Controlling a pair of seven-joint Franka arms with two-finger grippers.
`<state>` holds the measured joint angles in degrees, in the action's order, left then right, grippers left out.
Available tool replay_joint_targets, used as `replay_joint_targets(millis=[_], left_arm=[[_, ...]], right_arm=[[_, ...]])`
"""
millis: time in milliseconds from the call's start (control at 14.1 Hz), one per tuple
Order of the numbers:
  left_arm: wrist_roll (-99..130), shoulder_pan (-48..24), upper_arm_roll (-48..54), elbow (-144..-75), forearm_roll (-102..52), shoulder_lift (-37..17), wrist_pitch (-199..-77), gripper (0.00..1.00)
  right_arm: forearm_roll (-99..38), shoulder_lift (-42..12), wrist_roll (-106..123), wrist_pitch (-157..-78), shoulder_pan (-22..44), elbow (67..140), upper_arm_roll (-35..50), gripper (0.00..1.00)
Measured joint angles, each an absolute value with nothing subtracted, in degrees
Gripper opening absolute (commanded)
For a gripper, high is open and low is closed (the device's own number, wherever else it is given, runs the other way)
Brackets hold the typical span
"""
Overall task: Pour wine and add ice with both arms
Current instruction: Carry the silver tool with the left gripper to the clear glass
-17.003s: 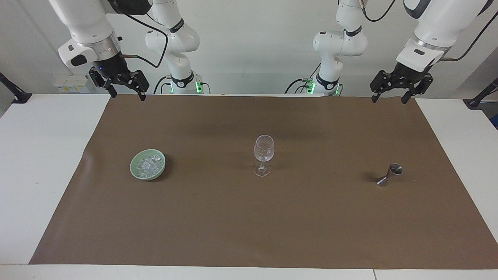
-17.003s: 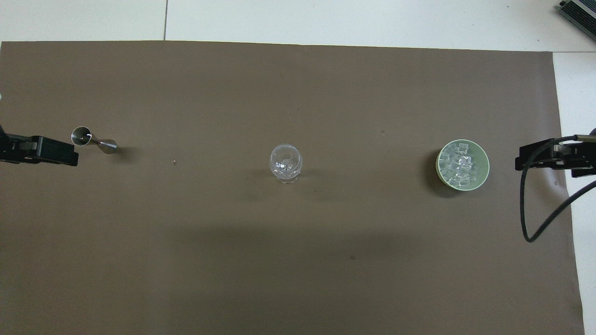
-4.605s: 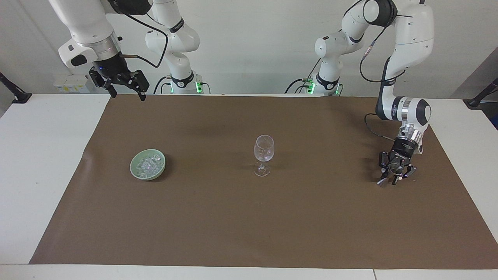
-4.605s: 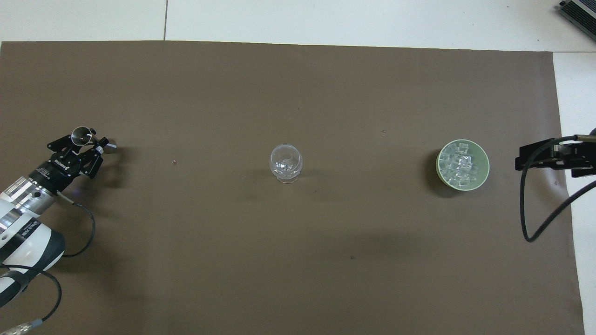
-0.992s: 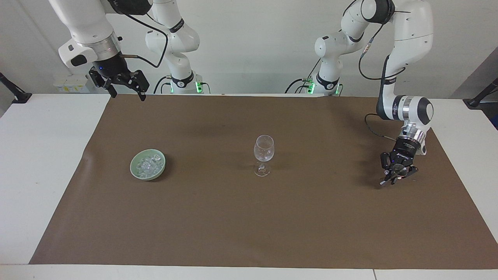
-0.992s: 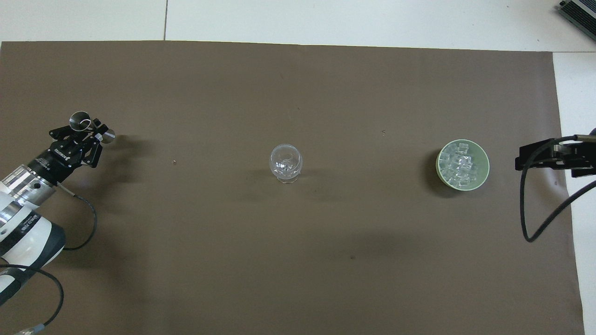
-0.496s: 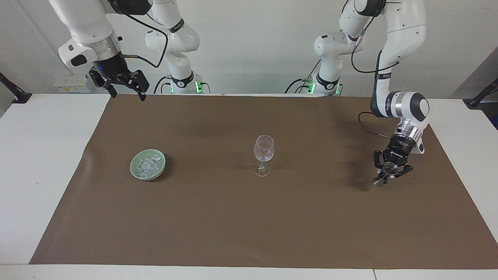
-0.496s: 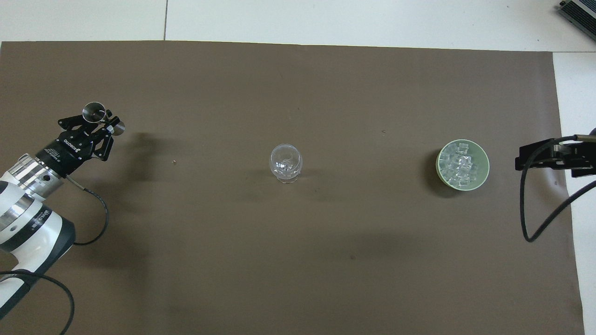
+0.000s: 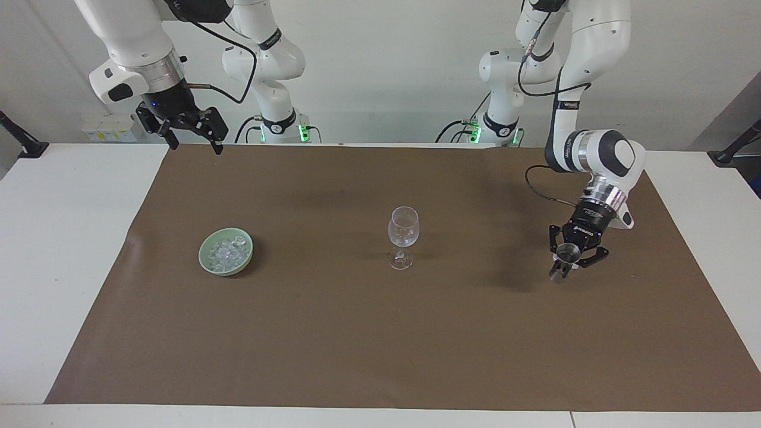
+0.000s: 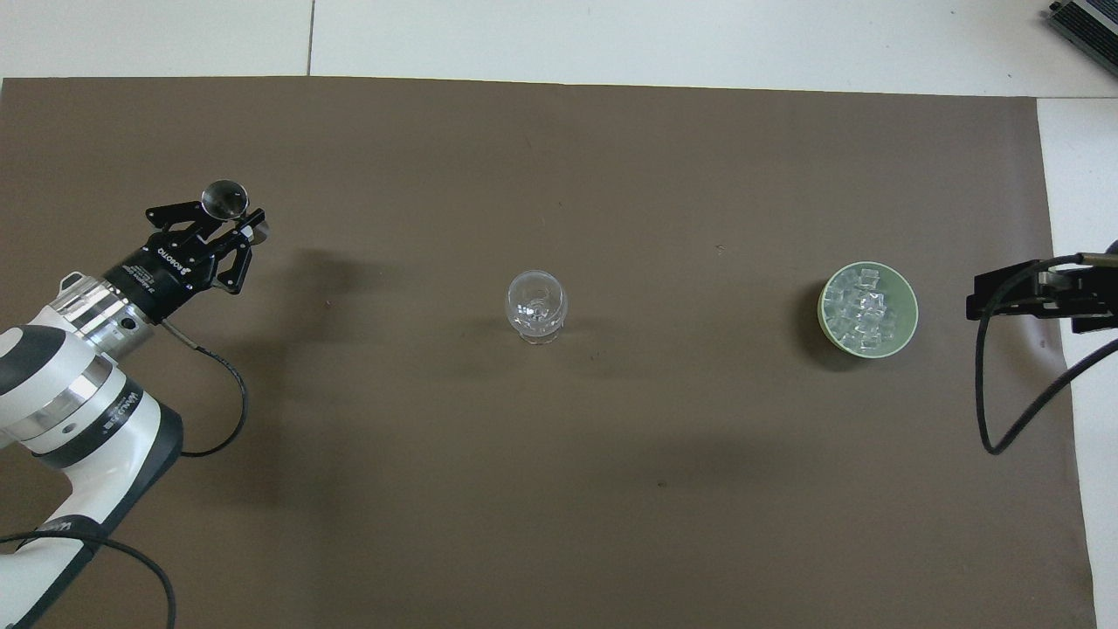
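My left gripper (image 9: pixel 565 260) (image 10: pixel 234 218) is shut on the waist of a small metal jigger (image 9: pixel 559 275) (image 10: pixel 224 199), held upright in the air over the brown mat toward the left arm's end. A clear stemmed glass (image 9: pixel 403 229) (image 10: pixel 535 301) stands upright at the mat's middle, apart from the jigger. The ice (image 9: pixel 226 252) (image 10: pixel 865 311) lies in a pale green bowl (image 9: pixel 203 254) (image 10: pixel 914 302) toward the right arm's end. My right gripper (image 9: pixel 196 145) (image 10: pixel 975 302) hangs open and empty, raised over the mat's corner, waiting. Wine is out of view.
A brown mat (image 9: pixel 357 333) (image 10: pixel 611 489) covers most of the white table (image 9: pixel 65 249). A black cable (image 10: pixel 1004 411) loops down from the right arm's wrist beside the bowl.
The left gripper has lifted the jigger off the mat and carried it toward the glass, keeping it upright. The right arm, glass and bowl have not moved.
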<state>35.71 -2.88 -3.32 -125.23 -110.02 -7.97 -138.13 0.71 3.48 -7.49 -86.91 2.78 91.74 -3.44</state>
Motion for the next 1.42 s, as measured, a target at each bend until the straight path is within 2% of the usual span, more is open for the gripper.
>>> replay_joint_targets(millis=[425, 992, 1417], left_arm=[[35.8, -11.6, -3.2, -125.5, -113.5, -5.1, -145.3, 0.00], [35.8, -22.1, -3.0, -125.6, -118.4, -3.9, -153.6, 0.00], [35.8, -23.8, 2.0, -124.1, -119.3, -3.5, -160.8, 0.00]], right_arm=[[0.7, 3.5, -7.5, -86.9, 2.8, 91.7, -3.4, 1.00], [0.7, 3.5, -7.5, -86.9, 2.8, 91.7, -3.4, 1.00], [0.7, 3.5, -7.5, -86.9, 2.8, 91.7, -3.4, 1.00]])
